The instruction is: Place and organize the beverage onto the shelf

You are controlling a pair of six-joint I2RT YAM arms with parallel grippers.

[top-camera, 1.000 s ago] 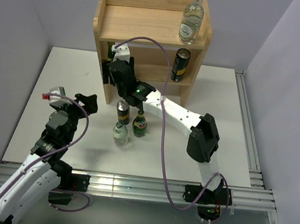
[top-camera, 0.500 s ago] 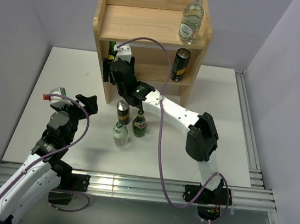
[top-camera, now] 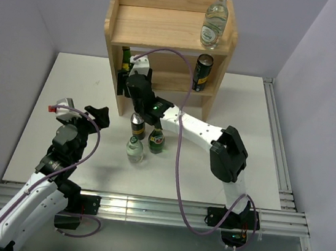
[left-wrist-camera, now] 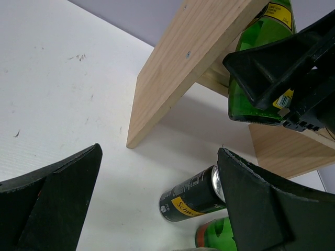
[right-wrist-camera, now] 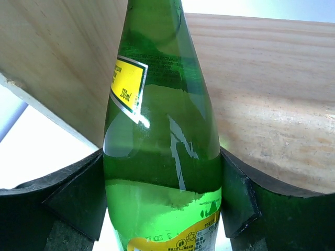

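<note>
The wooden shelf (top-camera: 159,28) stands at the back. A clear bottle (top-camera: 214,21) stands on its top board at the right, and a dark can (top-camera: 202,73) on its lower board at the right. My right gripper (top-camera: 128,78) is shut on a dark green bottle (top-camera: 126,58), held upright at the left end of the lower board; the wrist view shows it (right-wrist-camera: 162,157) between the fingers (right-wrist-camera: 73,201). A can (top-camera: 137,125), a green bottle (top-camera: 156,139) and a clear bottle (top-camera: 134,149) stand on the table. My left gripper (top-camera: 98,116) is open and empty, left of them.
The shelf's left side panel (left-wrist-camera: 178,73) stands close to the held bottle (left-wrist-camera: 259,63). In the left wrist view the table can (left-wrist-camera: 193,201) lies between my open fingers (left-wrist-camera: 52,209). Grey walls close in the white table (top-camera: 54,98); a metal rail (top-camera: 277,146) runs along its right edge.
My right gripper has barely moved and still holds the green bottle at the left end of the lower board. The left arm has not moved.
</note>
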